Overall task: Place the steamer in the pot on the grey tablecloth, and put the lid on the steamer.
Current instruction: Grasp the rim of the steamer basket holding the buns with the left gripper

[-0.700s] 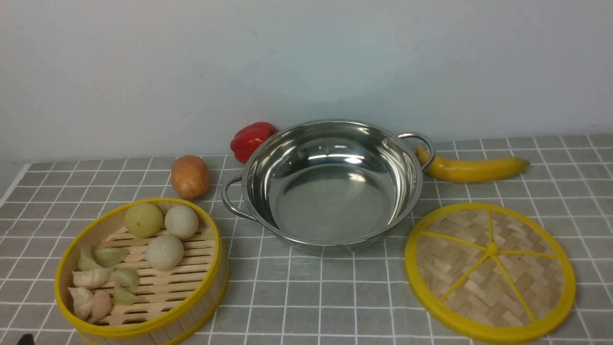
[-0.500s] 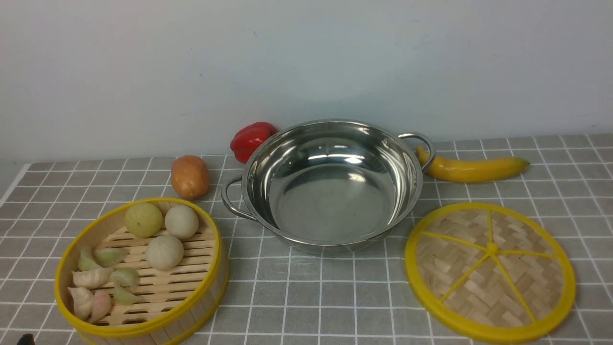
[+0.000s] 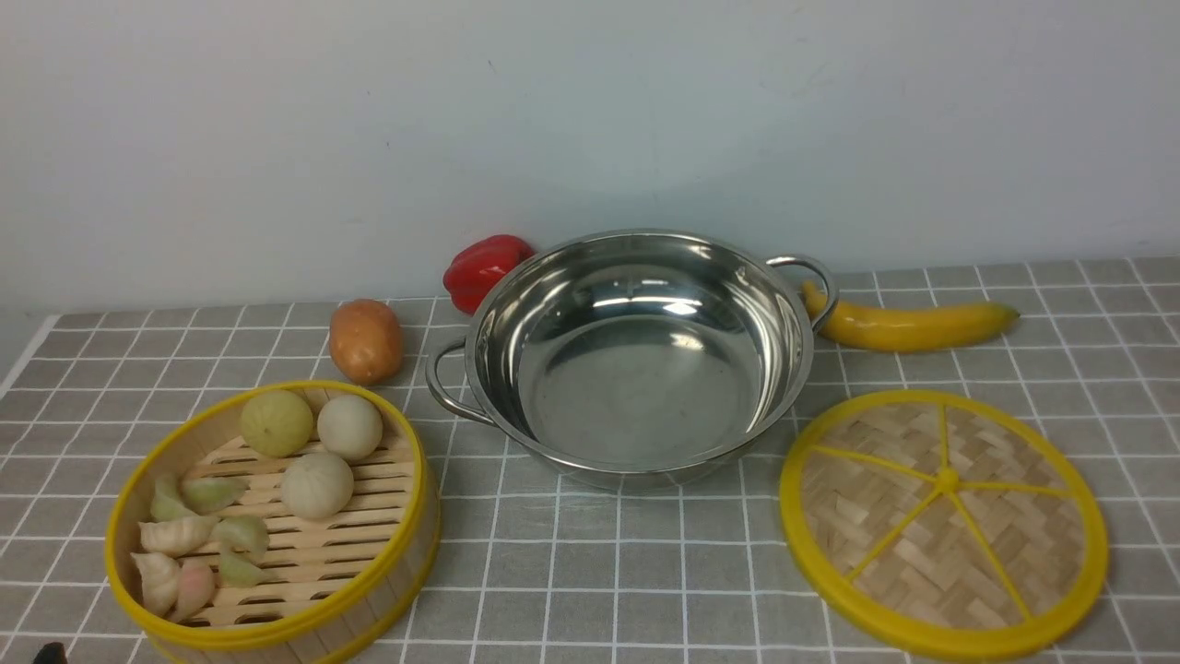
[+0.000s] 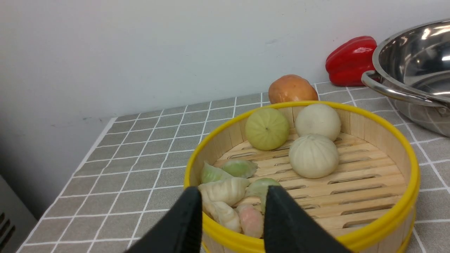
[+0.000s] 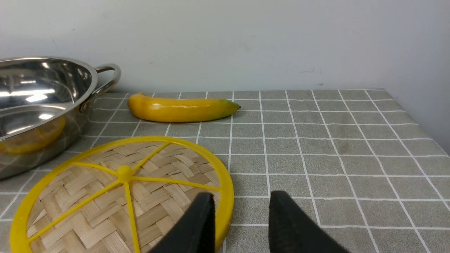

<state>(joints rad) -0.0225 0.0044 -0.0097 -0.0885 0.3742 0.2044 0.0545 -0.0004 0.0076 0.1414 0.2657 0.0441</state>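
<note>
1. Tablecloth (image 3: 645,572), grey with white grid; spread flat under every item. Soft, likely to ruck if a load is dragged rather than lifted.
2. Pot (image 3: 636,397), stainless steel, two loop handles; upright and empty at the middle of the tablecloth. Judged heavy enough to sit firm; inner wall slick.
3. Lid (image 3: 945,526), woven bamboo with yellow rim, spokes and knob; flat on the tablecloth at 4 o'clock from the pot, just beside it. Judged light and stiff; hold best taken across the thick rim, knob judged too small.
4. Steamer (image 3: 341,544), slat-walled bamboo with yellow rims; on the tablecloth at 8 o'clock from the pot, not yet inside. Judged light, rigid, somewhat brittle; hold best taken on the wall at the rim, one finger inside and one outside, kept level.
5. Left gripper (image 4: 233,189): fingers parted, holding nothing, near the steamer's 6 o'clock rim.
6. Right gripper (image 5: 242,195): fingers parted, holding nothing, near the lid's 5 o'clock rim.
7. Toy buns (image 3: 316,486) and dumplings (image 3: 175,535), loose on the steamer floor; apt to roll under tilt.
</note>
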